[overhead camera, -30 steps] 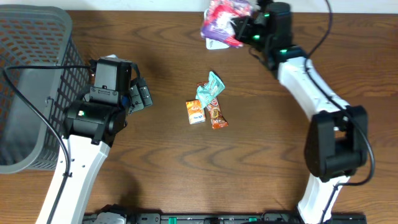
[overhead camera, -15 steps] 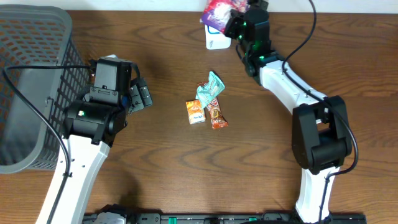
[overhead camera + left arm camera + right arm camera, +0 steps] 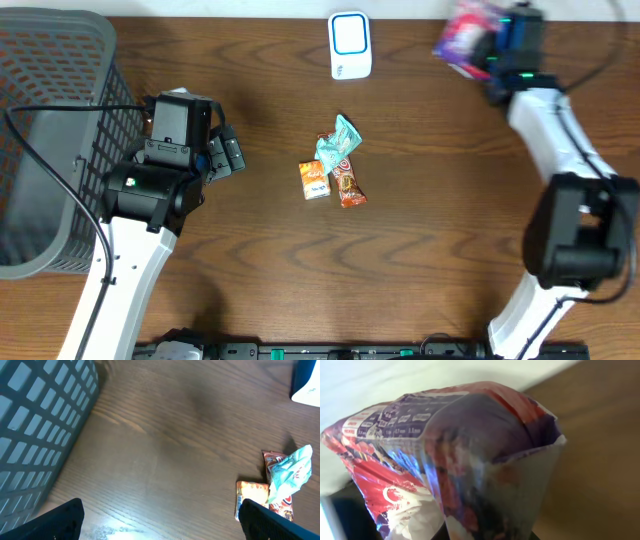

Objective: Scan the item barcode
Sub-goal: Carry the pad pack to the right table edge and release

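Purple-and-red snack bag [image 3: 462, 33] is at the far right corner of the surface [image 3: 420, 250], smeared by motion in the overhead view. The right tool [image 3: 497, 42] is clenched on it, and the bag sticks out of the tool on the side facing the left arm. In that tool's wrist view the bag fills about half the frame. It is crumpled, with white print along its upper edge too blurred to read; I cannot tell whether a barcode shows.

Change: a second ago this tool held the bag by the scanner [image 3: 350, 45]. Half a second ago the bag sat right over it, hiding its top. The arm has since swung off to the right. The scanner, white with a blue face, now lies fully uncovered, well apart from the right tool on its left.

Left tool [image 3: 225, 155]: no change across the three overhead frames. Jaws spread wide, released, just beside the grey basket [image 3: 60, 60]. Its wrist view shows dark fingers [image 3: 55, 522] in the lower corners.

Small packets [image 3: 335, 172], orange, teal and red-brown, touch in a cluster. They lie right of the left tool, nearer it than the right tool, in the same spot as before.
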`<state>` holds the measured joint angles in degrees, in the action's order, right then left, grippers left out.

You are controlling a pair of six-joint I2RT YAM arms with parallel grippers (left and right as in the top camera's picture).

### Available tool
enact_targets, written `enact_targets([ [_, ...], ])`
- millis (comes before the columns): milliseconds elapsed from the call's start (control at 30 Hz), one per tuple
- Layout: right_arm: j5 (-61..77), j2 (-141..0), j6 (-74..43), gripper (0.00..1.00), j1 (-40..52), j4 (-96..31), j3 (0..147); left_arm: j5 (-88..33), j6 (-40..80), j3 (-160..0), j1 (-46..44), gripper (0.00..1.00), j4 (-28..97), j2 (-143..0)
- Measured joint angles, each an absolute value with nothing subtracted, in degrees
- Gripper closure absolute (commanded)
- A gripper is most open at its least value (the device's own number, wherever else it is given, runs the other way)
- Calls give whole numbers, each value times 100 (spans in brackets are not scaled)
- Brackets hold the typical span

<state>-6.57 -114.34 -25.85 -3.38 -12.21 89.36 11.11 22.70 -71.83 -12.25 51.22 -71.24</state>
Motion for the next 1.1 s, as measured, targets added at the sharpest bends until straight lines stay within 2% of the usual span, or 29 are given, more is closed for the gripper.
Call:
enact_targets([
  [133,-701,-11330,-2563,99,-1133,-1981,8938,1111,2270,-7183,-1225,2,5122,-7124],
  [233,-733,-11365,-2556,89,-1684,-2300,8938,1111,2272,-7183,-1225,2,5122,-7124],
  [267,-733,-11378,-2561,83,-1833,-2355,8938,1111,2272,-7183,-1225,2,5120,-7124],
  [300,-735,-11389,-2563,74,-1968,-2388,8938,1111,2272,-7183,-1225,2,5120,-7124],
  [333,-735,-11399,-2567,57,-2099,-2416,8938,1111,2272,-7183,-1225,2,5122,-7124],
  [433,-738,-11410,-2526,45,-2432,-2451,8934,1111,2272,-7183,-1225,2,5120,-7124],
  [533,-735,-11410,-2464,21,-2668,-2464,8934,1111,2272,-7183,-1225,2,5120,-7124],
  [567,-720,-11410,-2377,18,-2742,-2469,8934,1111,2270,-7183,-1225,2,5120,-7124],
  [767,-582,-11397,-1726,15,-2851,-2611,8930,1114,2272,-7183,-1225,2,5120,-7124],
  [867,-257,-11273,-1594,9,-2827,-2600,8923,1111,2272,-7183,-1225,2,5120,-7124],
  [1100,1999,-10370,-1466,10,-2571,-2329,8908,1111,2272,-7183,-1225,2,5120,-7124],
])
